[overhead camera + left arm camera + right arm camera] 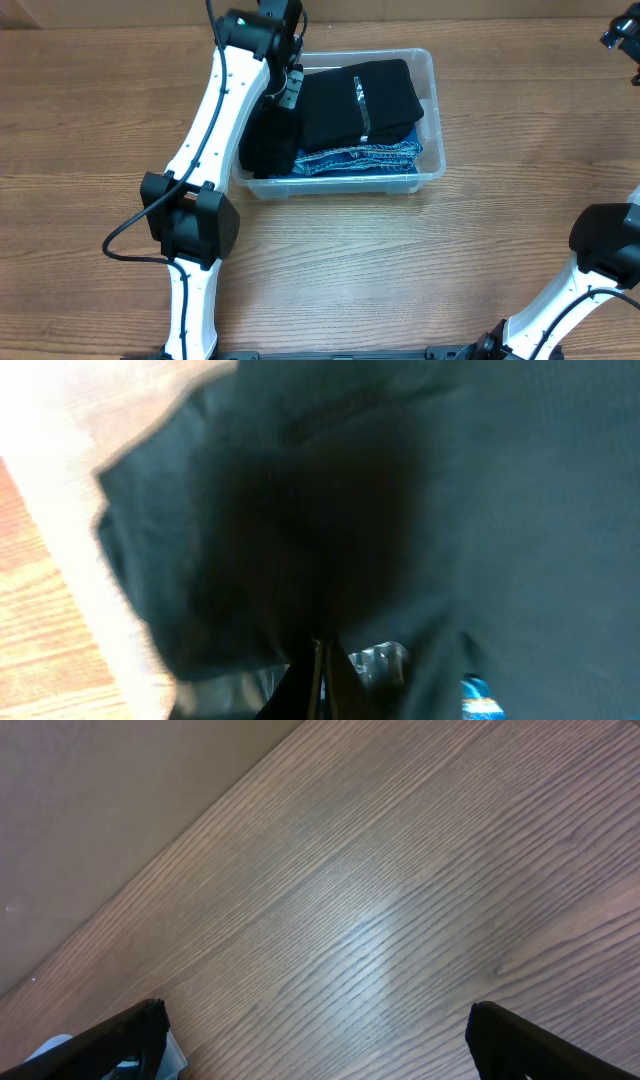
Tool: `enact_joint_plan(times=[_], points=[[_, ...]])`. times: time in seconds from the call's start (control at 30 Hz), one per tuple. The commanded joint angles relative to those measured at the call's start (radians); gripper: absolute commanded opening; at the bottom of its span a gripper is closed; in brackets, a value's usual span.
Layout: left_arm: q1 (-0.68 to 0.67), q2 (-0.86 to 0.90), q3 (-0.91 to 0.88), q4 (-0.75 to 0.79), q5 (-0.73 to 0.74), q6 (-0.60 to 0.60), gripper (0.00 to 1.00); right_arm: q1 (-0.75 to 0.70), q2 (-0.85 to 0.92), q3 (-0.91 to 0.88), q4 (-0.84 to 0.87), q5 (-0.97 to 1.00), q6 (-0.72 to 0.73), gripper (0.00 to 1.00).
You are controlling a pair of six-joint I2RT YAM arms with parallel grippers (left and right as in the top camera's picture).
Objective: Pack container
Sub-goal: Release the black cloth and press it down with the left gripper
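Note:
The clear plastic container (436, 120) stands at the back middle of the table. It holds a folded black garment (370, 100) on top of blue jeans (360, 158). My left gripper (287, 88) is down inside the container's left end, shut on the black garment's left part. In the left wrist view the shut fingers (320, 660) meet the black cloth (480, 490), with clear plastic (382, 660) and a bit of blue denim (478, 700) beside them. My right gripper (625, 40) is open and empty at the far right back; its fingers (318, 1020) spread over bare wood.
The wooden table (100, 120) runs all round the container. My left arm (215, 110) stretches from the front to the container's left end. The right arm's base (605, 245) is at the front right.

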State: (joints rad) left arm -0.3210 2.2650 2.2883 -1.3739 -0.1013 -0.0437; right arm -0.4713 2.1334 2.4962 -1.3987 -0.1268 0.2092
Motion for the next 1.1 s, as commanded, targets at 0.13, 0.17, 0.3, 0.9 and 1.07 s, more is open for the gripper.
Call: enact_joint_plan(times=[0.13,0.17,0.3,0.9,1.07], points=[[0.021,-0.008,-0.285,0.192,-0.040,-0.060,0.04,-0.004,-0.007,0.003,0.005,-0.002,0.000,1.00],[0.028,-0.008,-0.290,0.193,-0.040,-0.061,0.04,-0.004,-0.007,0.003,0.005,-0.002,0.000,1.00],[0.063,-0.010,-0.248,0.176,-0.036,-0.062,0.04,-0.004,-0.007,0.003,0.005,-0.002,0.000,1.00],[0.070,-0.019,0.480,-0.316,0.148,-0.001,1.00,-0.004,-0.007,0.003,0.005,-0.002,0.000,1.00],[0.060,-0.095,0.499,-0.315,0.414,-0.182,1.00,-0.004,-0.007,0.003,0.005,-0.002,0.000,1.00]])
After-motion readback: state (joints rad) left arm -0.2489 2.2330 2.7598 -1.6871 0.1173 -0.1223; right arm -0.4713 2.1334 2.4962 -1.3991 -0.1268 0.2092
